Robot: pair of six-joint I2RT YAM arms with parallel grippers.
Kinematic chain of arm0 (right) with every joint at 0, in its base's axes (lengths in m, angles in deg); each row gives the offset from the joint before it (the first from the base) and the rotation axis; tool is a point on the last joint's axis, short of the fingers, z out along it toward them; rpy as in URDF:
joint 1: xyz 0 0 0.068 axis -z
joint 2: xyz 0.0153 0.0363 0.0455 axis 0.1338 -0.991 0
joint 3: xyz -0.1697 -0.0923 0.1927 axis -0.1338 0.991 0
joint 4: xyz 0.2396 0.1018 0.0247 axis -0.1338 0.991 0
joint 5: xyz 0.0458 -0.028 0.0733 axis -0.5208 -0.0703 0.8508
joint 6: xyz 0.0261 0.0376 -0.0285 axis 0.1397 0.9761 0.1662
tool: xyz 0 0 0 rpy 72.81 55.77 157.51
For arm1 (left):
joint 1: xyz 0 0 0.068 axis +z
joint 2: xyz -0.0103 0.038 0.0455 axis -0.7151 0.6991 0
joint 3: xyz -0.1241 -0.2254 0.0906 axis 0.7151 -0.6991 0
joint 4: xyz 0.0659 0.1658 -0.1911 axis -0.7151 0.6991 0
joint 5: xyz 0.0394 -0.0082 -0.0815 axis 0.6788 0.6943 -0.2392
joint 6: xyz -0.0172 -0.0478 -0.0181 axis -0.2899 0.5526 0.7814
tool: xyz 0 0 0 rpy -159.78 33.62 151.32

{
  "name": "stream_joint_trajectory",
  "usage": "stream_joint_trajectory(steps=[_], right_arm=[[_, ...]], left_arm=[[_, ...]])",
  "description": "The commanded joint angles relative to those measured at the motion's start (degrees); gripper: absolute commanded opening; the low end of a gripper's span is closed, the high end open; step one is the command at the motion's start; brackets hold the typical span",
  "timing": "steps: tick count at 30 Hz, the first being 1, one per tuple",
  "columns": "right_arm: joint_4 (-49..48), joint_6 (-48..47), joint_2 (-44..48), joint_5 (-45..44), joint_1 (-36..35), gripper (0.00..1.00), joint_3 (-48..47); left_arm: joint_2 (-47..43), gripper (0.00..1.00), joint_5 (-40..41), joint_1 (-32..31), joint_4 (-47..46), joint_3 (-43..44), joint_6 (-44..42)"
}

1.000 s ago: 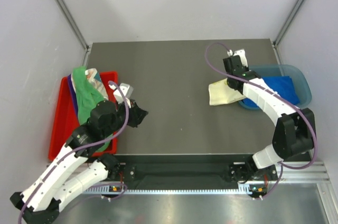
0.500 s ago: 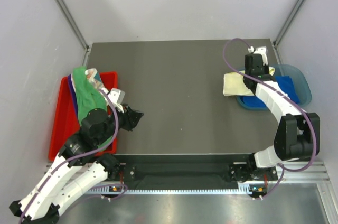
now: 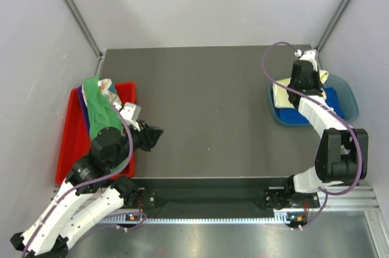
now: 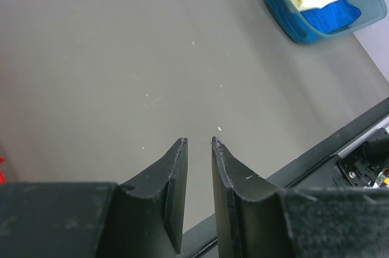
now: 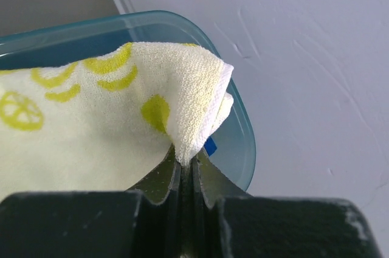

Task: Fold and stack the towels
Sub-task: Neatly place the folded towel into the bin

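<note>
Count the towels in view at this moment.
5: a green towel, a purple towel and a white towel on the red tray; a blue towel in the bin; a pale yellow towel in the right gripper above it. Others may be hidden.

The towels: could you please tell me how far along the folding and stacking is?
Done: a blue towel lies in the blue bin. In hand: the right hand, shut on the yellow towel, holds it over that bin. Left: the green towel and others lie heaped in the red tray; the left hand is open and empty.
</note>
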Motion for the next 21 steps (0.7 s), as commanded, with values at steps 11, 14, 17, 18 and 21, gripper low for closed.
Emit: stream_joint_trajectory(steps=[11, 14, 17, 18, 21], right_arm=[[2.32, 3.51, -16.09, 0.42, 6.16, 0.59, -9.36], [3.46, 5.61, -17.42, -1.77, 6.59, 0.76, -10.59], [4.43, 8.52, -16.90, -2.74, 7.74, 0.84, -10.86], [4.78, 9.39, -16.46, -3.70, 7.91, 0.84, -10.86], [5.39, 12.21, -14.17, -2.75, 8.27, 0.87, -10.68]], left_arm=[[-0.23, 0.28, 0.80, -0.75, -0.75, -0.57, -0.73], [-0.23, 0.29, 0.71, -0.84, -0.84, -0.48, -0.73], [-0.31, 0.29, 0.80, -0.93, -0.84, -0.48, -0.82], [-0.14, 0.29, 0.80, -0.93, -0.76, -0.57, -0.82], [-0.05, 0.29, 0.63, -0.93, -0.76, -0.57, -0.82]])
